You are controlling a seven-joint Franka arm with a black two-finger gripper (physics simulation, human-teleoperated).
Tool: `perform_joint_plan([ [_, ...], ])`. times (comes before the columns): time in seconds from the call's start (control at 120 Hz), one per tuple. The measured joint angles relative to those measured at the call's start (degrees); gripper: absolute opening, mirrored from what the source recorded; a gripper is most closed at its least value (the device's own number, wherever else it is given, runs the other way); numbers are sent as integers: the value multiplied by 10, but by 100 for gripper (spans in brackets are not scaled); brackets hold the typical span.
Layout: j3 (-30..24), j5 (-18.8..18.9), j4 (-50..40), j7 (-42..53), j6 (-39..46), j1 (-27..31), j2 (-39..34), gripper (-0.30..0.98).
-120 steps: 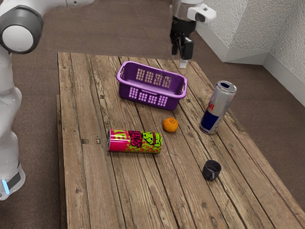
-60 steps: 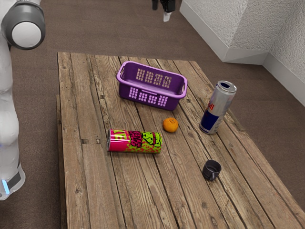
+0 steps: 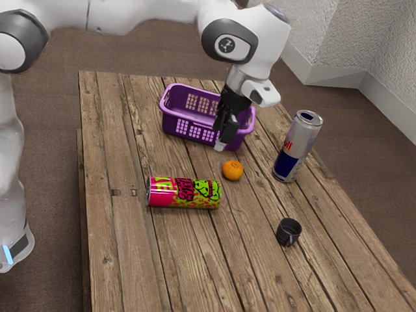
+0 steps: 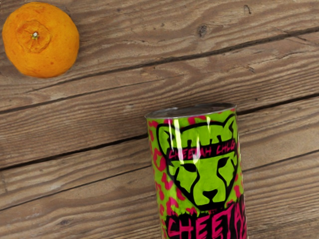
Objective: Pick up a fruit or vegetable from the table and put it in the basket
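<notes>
Orange [image 3: 233, 171] sits on tbl [image 3: 123, 260] nr basket [image 3: 171, 123] & lying can [image 3: 185, 193]; gripper [image 3: 222, 142] hangs close, can't tell if apart or together, so ctr it over orange, spread wide, lower straight w/o brushing can, then squeeze gently.

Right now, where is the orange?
In the exterior view, the orange is on the table, between the basket and the black cup.
</notes>
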Motion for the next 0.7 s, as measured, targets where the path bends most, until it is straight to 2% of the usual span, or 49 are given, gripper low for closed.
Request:
perform_joint_plan([
  [0.167,3,-4,-94,4,114,14,-46,66],
  [0.292,3,-5,-135,7,183,13,-54,66],
  [0.7,15,-11,-178,10,275,19,-21,66],
])
